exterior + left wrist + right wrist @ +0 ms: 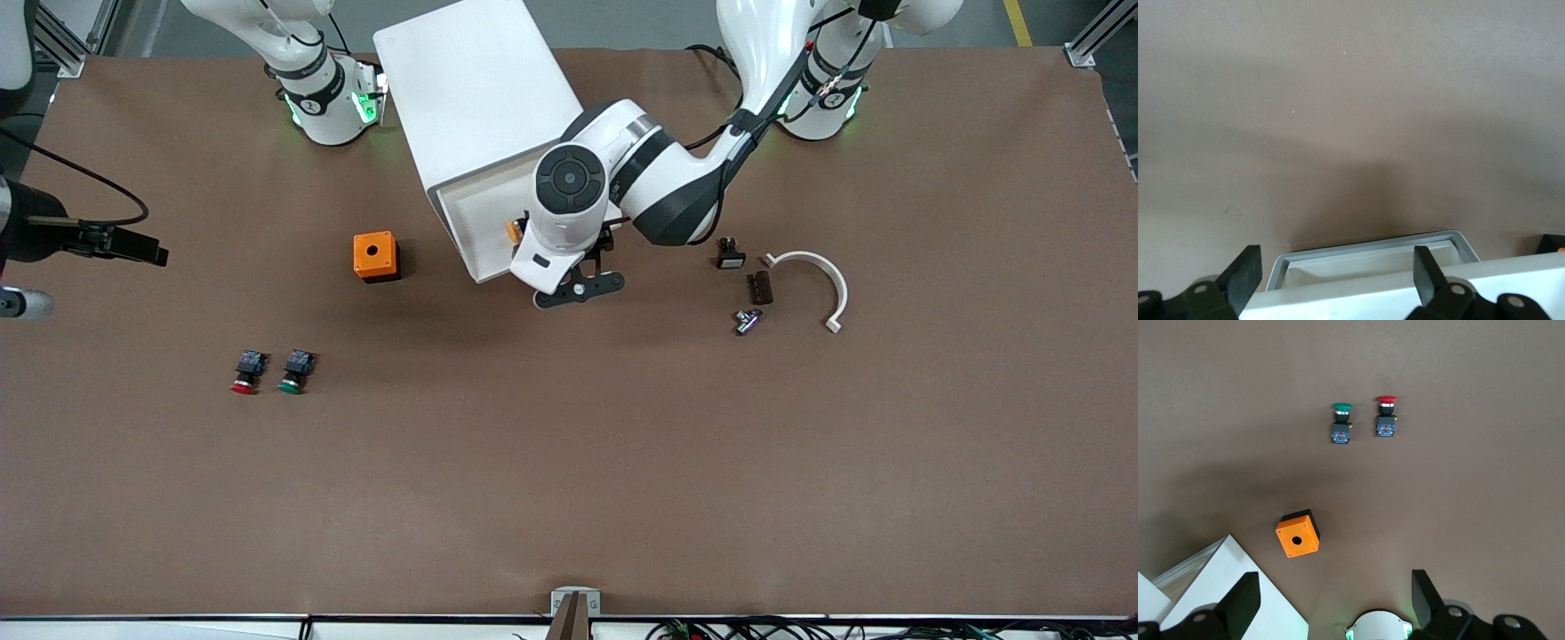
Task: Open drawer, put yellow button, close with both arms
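Yellow button (pixel 514 230) inside open drawer (pixel 476 233), spread-fingered left gripper (pixel 1338 277) above; right gripper (pixel 1335 600) likewise spread.

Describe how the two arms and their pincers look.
Both arms are glossy white with black joint bands; green lights glow at their bases. The left arm shows a round black cap with a dotted pattern, and thin black cables run along it. The left pincer and right pincer each have two black, flat, wedge-shaped fingers.
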{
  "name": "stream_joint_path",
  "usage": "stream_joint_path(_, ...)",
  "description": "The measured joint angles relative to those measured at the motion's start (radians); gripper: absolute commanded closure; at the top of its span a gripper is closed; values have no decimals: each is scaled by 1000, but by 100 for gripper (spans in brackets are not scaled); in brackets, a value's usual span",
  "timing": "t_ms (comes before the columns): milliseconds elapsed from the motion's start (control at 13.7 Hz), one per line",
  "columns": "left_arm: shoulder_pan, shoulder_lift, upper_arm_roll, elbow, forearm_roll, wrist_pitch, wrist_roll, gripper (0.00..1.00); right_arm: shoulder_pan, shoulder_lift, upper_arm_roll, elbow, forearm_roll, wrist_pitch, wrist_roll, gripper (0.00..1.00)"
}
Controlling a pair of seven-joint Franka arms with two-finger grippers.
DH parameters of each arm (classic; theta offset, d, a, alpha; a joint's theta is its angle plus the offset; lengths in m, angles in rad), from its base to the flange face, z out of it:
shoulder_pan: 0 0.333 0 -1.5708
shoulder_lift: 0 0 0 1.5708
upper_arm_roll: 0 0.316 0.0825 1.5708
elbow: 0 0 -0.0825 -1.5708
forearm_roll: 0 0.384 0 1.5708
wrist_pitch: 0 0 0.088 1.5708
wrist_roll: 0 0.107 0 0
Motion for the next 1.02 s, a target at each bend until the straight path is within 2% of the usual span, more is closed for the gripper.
stream_joint_path(658, -49, 10, 0, -2, -74, 0, 0, 0, -1, -2, -12, 14, -1, 25, 4, 0)
stream_joint_path(1023, -81, 11, 0, -10, -117, 0, 0, 0, -45, -14, -15, 47, 1, -42, 6, 0)
